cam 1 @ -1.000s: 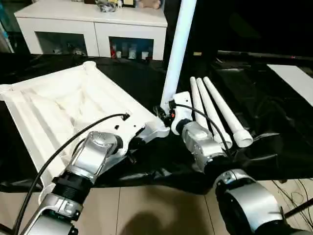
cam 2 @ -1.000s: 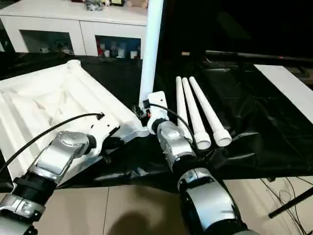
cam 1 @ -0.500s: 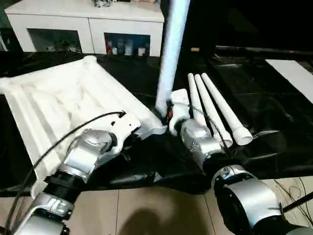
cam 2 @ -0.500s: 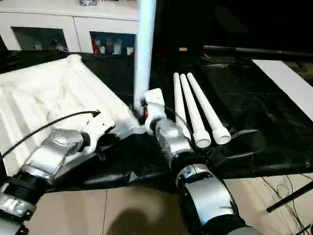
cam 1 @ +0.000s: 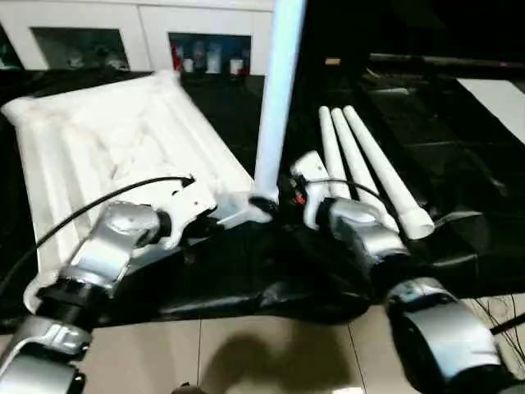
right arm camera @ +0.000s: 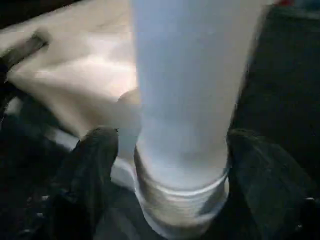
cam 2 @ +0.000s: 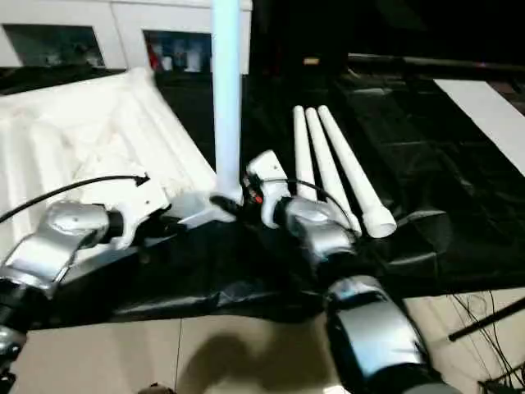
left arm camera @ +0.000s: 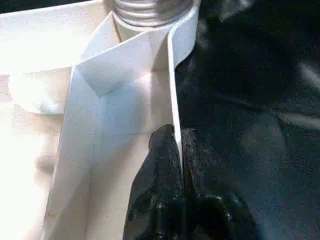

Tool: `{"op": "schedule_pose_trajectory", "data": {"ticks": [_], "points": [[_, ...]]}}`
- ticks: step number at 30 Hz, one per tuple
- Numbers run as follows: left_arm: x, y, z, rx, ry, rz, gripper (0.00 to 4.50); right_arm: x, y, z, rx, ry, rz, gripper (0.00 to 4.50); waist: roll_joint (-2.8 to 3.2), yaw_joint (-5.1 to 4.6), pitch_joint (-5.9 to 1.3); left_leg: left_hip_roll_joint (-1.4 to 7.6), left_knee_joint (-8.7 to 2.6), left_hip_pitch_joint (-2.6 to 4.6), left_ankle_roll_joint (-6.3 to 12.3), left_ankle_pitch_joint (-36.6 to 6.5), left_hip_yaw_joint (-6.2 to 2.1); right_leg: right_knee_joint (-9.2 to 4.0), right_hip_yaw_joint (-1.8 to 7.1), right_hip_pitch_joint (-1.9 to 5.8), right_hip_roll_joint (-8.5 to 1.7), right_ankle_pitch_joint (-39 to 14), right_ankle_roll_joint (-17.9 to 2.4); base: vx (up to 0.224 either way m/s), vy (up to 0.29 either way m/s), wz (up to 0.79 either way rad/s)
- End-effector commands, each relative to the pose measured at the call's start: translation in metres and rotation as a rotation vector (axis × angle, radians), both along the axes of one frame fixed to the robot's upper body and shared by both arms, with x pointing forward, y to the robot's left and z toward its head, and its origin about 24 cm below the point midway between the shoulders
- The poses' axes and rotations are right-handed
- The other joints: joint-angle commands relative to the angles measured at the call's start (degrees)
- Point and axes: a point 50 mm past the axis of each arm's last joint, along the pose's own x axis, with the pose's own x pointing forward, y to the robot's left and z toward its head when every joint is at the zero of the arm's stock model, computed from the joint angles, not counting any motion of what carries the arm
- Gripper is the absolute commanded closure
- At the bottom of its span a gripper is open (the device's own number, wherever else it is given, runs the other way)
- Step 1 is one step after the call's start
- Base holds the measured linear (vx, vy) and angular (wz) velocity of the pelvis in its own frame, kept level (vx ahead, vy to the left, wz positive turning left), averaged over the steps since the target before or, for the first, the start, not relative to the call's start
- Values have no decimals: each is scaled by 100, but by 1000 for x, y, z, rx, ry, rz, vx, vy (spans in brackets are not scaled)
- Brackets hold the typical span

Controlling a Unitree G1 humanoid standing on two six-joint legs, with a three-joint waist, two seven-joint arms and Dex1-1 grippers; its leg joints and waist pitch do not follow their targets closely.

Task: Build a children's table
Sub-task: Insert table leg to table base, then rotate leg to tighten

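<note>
One tabletop [cam 1: 107,148] lies ribbed side up on the black-covered surface [cam 1: 459,164], filling the 9 to 11 o'clock part of the head view. One leg [cam 1: 275,90] stands upright in the corner socket [cam 1: 261,203] at the tabletop's near right corner, close to the centre of the scene, and rises out past 12 o'clock. In the right wrist view its threaded foot sits in the socket ring.

Three more legs [cam 1: 365,176] lie flat on the surface, side by side and touching, running from about 1 o'clock down toward 3 o'clock, wide ends nearest the robot. That makes four legs in all: one mounted, three loose.

The left gripper [left arm camera: 179,145] comes in from 8 o'clock. Its jaws are clenched on the thin upright rim of the tabletop, one black finger [left arm camera: 162,165] on each side of the wall, a short way from the socketed corner.

The right gripper [right arm camera: 172,145] comes in from 4 o'clock and sits at the foot of the upright leg. Its two fingers [right arm camera: 95,155] stand wide on either side of the leg with a gap showing on the left side only, so the jaws are released and not pressing the tube.

At 11 to 12 o'clock, beyond the surface, stands one white cabinet [cam 1: 156,25] with two glass-fronted compartments and small items inside.
</note>
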Motion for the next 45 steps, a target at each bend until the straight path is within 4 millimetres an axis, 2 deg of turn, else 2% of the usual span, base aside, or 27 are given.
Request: {"op": "schedule_pose_trajectory", "data": {"ticks": [1, 5, 8, 10, 17, 23, 31, 33, 36, 38, 41, 42, 43, 44, 45], "points": [[-1, -12, 8, -30, -42, -97, 450, -8, 0, -3, -23, 3, 111, 69, 90, -16, -382, 89, -229, 91, 691, 111, 98, -241, 280, 378, -382, 2081, -1547, 0, 0, 0], [-3, -13, 8, -55, -30, -128, 450, -10, -6, -4, -16, 7, 131, 69, 66, -12, -362, 102, -241, 86, 530, -109, 118, -258, 286, 378, -397, 1608, -1567, 0, 0, 0], [-5, -13, 7, -64, -21, -145, 450, -11, -7, -6, -38, 3, 144, 69, 59, -12, -360, 94, -232, 84, 492, -115, 127, -251, 297, 374, -392, 1606, -1565, 0, 0, 0], [-6, -13, 8, -66, -18, -156, 450, -12, -7, -7, -49, 0, 144, 69, 53, -11, -364, 89, -224, 79, 500, -86, 129, -242, 297, 376, -393, 1630, -1563, 0, 0, 0], [-7, -11, 7, -65, -9, -182, 450, -13, -5, -12, -60, -3, 126, 127, 66, 0, -395, 75, -186, 83, 573, 145, 125, -190, 289, 386, -376, 2026, -1596, 0, 0, 0], [-8, -10, 6, -62, -2, -187, 450, -15, -2, -15, -54, 3, 129, 173, 69, 2, -400, 79, -182, 78, 580, 105, 123, -185, 287, 392, -383, 2005, -1616, 0, 0, 0], [-8, -9, 6, -60, 3, -187, 450, -17, -4, -21, -62, 24, 105, 178, 75, -1, -413, 75, -164, 79, 601, 161, 120, -164, 281, 396, -376, 2114, -1653, 0, 0, 0], [-8, -8, 4, -57, 3, -168, 450, -17, -7, -29, -52, 62, 29, 178, 74, -4, -410, 75, -166, 78, 592, 132, 118, -168, 281, 394, -379, 2064, -1657, 0, 0, 0], [-4, -8, -1, -60, 6, -92, 450, -16, -9, -43, -24, 148, -146, 178, 83, -23, -362, 93, -220, 98, 442, -242, 117, -227, 289, 372, -409, 1459, -1615, 0, 0, 0], [3, -11, -6, -66, 18, 12, 450, -15, -2, -53, -8, 220, -300, 178, 100, -49, -303, 102, -281, 140, 150, -724, 111, -314, 300, 352, -430, 574, -1519, 0, 0, 0], [9, -15, -8, -62, 21, 90, 450, -15, 4, -57, -9, 257, -390, 178, 110, -59, -274, 106, -327, 205, -132, -1220, 108, -410, 327, 333, -448, -407, -1343, 0, 0, 0], [17, -24, -9, -69, 4, 186, 450, -15, 15, -60, -21, 278, -450, 179, 106, -62, -283, 111, -328, 202, -152, -1230, 108, -407, 333, 338, -449, -437, -1322, 0, 0, 0], [21, -27, -10, -71, -3, 239, 450, -15, 21, -61, -31, 286, -484, 179, 111, -61, -280, 111, -328, 230, -199, -1236, 116, -417, 340, 300, -443, -498, -1302, 0, 0, 0], [26, -37, -11, -80, -10, 307, 450, -16, 32, -61, -42, 304, -540, 180, 93, -50, -282, 107, -336, 232, -224, -1261, 112, -431, 335, 302, -441, -589, -1240, 0, 0, 0], [27, -42, -11, -83, -17, 318, 450, -16, 37, -61, -30, 323, -558, 180, 90, -23, -291, 98, -331, 220, -226, -1270, 104, -434, 330, 300, -446, -625, -1165, 0, 0, 0]]}}
